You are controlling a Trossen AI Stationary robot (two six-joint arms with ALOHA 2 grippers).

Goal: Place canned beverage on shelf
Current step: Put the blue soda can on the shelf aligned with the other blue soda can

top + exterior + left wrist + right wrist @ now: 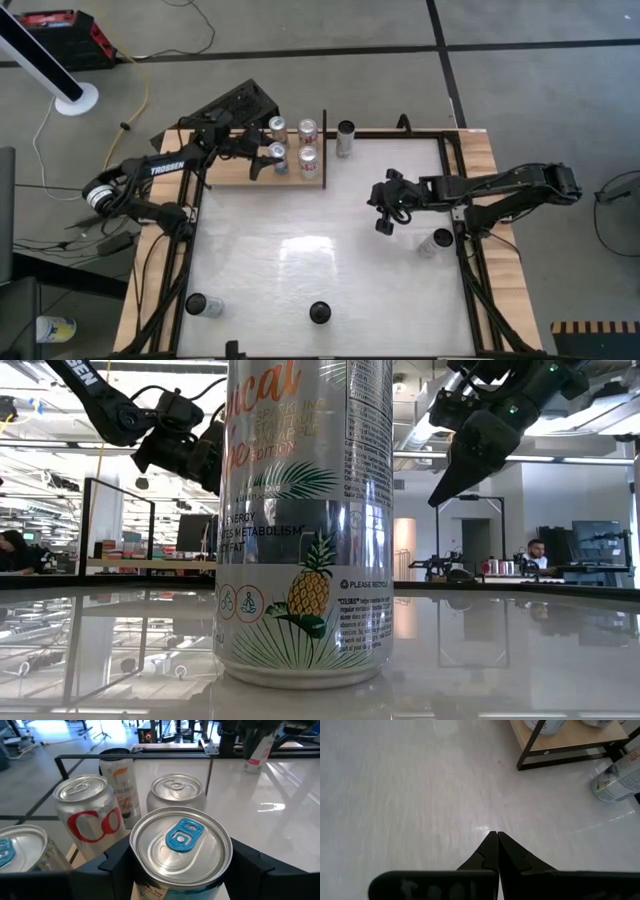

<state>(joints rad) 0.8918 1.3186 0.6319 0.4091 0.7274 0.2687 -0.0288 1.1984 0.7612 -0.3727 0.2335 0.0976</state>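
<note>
The silver aluminium can with a blue pull-tab (181,847) stands upright, long axis vertical, between the left gripper's (268,158) part-open dark fingers, which clasp its sides, over the pale wooden shelf board (232,172) at the table's far left. Three silver cans stand just beside it. The right gripper (494,851), pinched shut and empty, hangs well apart over the white tabletop (300,260).

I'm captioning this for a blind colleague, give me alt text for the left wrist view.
The left claw grips a silver can with a blue tab from both sides. Close behind it stand a red-lettered silver can and another silver can, with the white tabletop beyond.
</note>
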